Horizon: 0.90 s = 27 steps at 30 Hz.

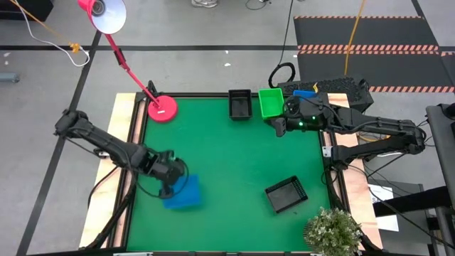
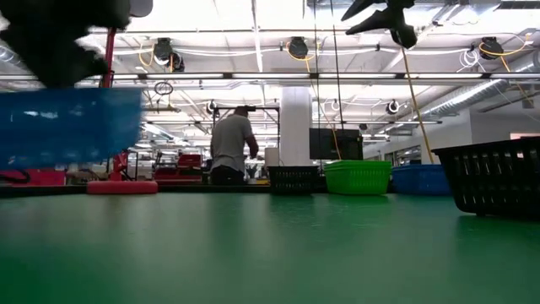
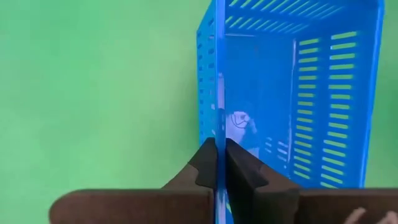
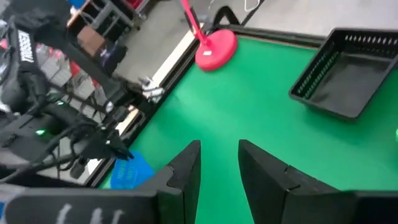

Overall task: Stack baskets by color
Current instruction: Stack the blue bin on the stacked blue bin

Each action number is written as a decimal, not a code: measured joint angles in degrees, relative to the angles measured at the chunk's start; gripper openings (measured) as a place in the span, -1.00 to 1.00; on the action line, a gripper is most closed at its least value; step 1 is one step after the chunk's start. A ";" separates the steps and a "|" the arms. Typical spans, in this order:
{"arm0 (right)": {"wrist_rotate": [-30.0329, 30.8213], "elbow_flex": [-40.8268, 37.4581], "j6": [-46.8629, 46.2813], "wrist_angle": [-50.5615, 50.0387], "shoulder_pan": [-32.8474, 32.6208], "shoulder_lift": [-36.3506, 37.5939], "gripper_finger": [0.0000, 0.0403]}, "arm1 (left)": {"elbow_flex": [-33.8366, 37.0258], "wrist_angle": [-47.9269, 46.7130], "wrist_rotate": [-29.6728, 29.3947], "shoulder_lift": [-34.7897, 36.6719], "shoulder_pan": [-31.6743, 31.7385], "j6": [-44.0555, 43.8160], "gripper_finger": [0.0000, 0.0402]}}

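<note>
Down at the near left of the green table (image 1: 234,171), the left pincer (image 3: 219,163) is clamped on a blue basket's (image 1: 183,192) wall. Far back, the right pincer (image 4: 219,163) hangs part-open and empty beside the green basket (image 1: 270,102).

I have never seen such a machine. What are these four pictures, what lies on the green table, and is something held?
It is a robot with two dark arms at a green table. One picture looks down from above, one looks level across the table, and two come from cameras on the wrists. The left gripper is shut on the wall of a blue basket. The right gripper waits, open and empty, near a green basket. Two black baskets and a pink lamp base also rest there. A person stands far behind.
</note>
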<state>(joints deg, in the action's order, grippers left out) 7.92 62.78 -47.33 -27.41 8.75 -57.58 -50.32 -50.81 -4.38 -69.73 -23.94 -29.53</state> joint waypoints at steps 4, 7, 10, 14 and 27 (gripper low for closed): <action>2.72 0.00 0.01 0.29 0.19 0.00 -0.49 | -7.32 -2.67 -8.10 0.00 5.54 2.26 -0.96; 4.01 0.00 1.63 2.19 0.22 0.00 -0.49 | -13.01 -2.21 -13.88 0.00 10.58 5.20 -0.95; 4.42 0.00 6.00 6.16 0.20 0.00 -0.49 | -18.38 -0.46 -18.87 0.00 15.96 10.04 -0.94; 7.91 0.00 14.23 11.91 0.17 -0.01 -0.49 | -23.11 7.56 -21.45 0.00 23.42 18.64 -0.96; 11.55 0.02 38.81 31.57 0.20 -2.48 -0.48 | -25.81 40.58 -22.81 -2.41 40.56 31.13 -0.94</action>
<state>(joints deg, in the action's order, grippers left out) 19.46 62.81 -8.51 4.16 8.95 -60.06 -76.12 -10.22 -27.18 -72.15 16.62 1.59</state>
